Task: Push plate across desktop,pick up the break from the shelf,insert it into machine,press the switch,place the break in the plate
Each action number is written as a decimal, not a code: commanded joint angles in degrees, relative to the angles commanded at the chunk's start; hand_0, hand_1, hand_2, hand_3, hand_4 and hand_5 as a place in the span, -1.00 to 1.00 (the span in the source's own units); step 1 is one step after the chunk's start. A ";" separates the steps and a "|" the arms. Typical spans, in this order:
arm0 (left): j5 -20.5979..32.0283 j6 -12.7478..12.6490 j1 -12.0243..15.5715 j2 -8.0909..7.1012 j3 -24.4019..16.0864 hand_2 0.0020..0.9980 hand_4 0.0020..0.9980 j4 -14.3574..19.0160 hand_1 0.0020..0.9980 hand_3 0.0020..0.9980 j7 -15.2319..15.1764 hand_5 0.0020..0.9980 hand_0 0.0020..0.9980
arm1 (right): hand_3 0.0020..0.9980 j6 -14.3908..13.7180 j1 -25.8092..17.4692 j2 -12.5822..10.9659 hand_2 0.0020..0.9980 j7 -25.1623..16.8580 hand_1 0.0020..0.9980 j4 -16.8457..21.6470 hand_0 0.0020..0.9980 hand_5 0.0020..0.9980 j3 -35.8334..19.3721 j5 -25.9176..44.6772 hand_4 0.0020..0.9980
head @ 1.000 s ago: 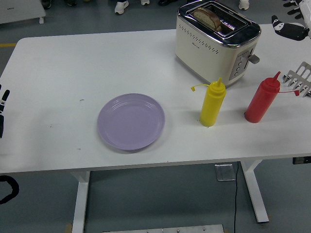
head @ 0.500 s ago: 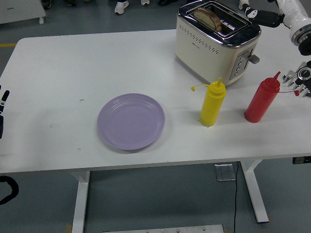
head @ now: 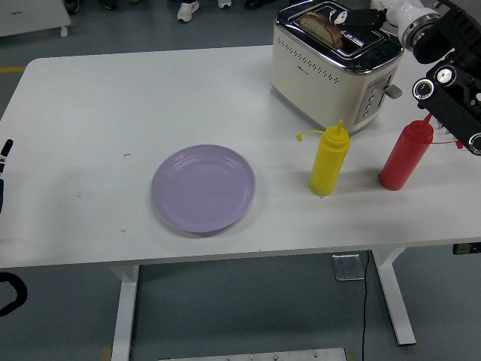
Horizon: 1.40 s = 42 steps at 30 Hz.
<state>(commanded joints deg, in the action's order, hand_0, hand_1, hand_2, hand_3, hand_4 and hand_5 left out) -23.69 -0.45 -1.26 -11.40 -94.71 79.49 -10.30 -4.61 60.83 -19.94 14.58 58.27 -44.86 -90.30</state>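
Far left of the purple plate point(head: 203, 188), right at the frame edge, the left hand point(head: 3, 174) just rests by the white bench point(head: 113, 105). So little of it shows that I can't tell whether it's spread or curled.

The plate sits flat on the bench, a bit toward the near edge, with nothing on it. To the plate's right stands a yellow squeeze bottle point(head: 328, 160), upright, with its little cap hanging off to the left on its strap. Right of the plate and farther back is the cream and chrome toaster point(head: 336, 64), with a slice of bread point(head: 322, 26) sticking up out of one top slot. Its lever point(head: 390, 91) is on the end facing the bottles.

Beyond the yellow bottle, away from the plate, a red squeeze bottle point(head: 405, 156) stands upright.

The right hand point(head: 355, 16) comes in from the top right corner and sits over the toaster top, fingers stretched out fairly straight beside the bread, not clamped on anything as far as I can see. The bulky black forearm point(head: 455, 64) hangs above the red bottle.
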 joint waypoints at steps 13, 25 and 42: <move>0.00 -0.04 -0.08 -0.04 -0.18 0.85 0.29 -0.06 0.72 0.70 -0.02 1.00 0.63 | 0.73 2.07 5.08 5.52 0.64 2.32 0.57 -10.47 0.62 -0.08 3.59 -2.14 0.55; -0.01 -0.06 -0.25 -0.08 -0.10 0.85 0.29 -0.09 0.72 0.70 -0.04 1.00 0.63 | 0.69 2.60 7.39 8.67 0.56 2.88 0.51 -16.09 0.52 -0.07 6.20 -1.70 0.59; 0.02 -0.05 -0.34 -0.06 -0.11 0.85 0.29 -0.12 0.72 0.70 -0.15 1.00 0.63 | 0.42 -0.38 10.45 12.99 0.18 3.44 0.14 -23.12 0.01 -0.13 11.37 -4.43 0.50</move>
<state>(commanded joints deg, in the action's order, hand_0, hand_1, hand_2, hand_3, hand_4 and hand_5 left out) -23.67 -0.50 -1.60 -11.46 -94.82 79.37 -10.45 -4.98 71.28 -6.94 18.02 35.15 -33.49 -94.73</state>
